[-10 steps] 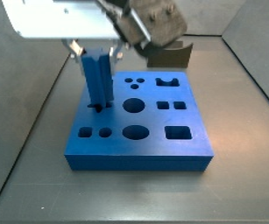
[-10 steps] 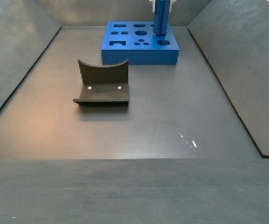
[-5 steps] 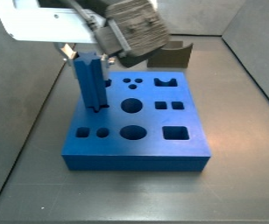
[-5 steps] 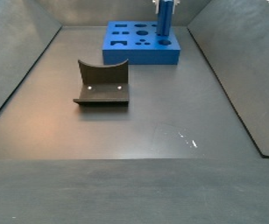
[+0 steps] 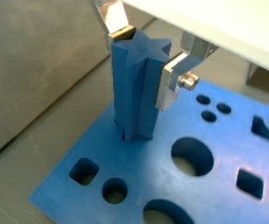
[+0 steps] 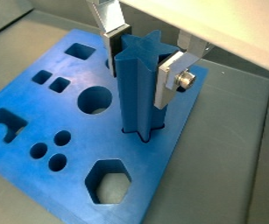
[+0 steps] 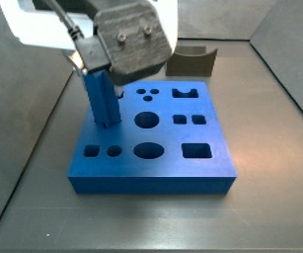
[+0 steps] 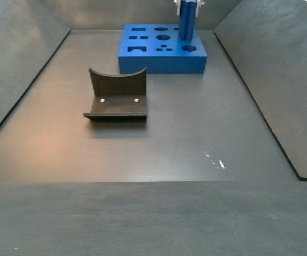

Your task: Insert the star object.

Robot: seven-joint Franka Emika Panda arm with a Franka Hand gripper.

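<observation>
The star object (image 5: 137, 96) is a tall bright-blue ridged peg. It stands upright with its lower end in the star-shaped hole of the wide blue block (image 5: 236, 144), near the block's edge. It also shows in the other wrist view (image 6: 139, 92) and in both side views (image 7: 101, 99) (image 8: 188, 25). My gripper (image 5: 145, 61) sits over the peg's top, with one silver finger on each side and the pads against its ridges. It also shows in a side view (image 7: 99, 67).
The blue block (image 7: 154, 176) has several other shaped holes: round, square, hexagonal. A dark grey curved block (image 8: 117, 95) lies apart from it on the grey floor, and it shows behind the blue block in a side view (image 7: 190, 61). Sloped grey walls ring the floor.
The gripper has come down and the peg has sunk a little deeper into the block's hole. The blue block has moved slightly.
</observation>
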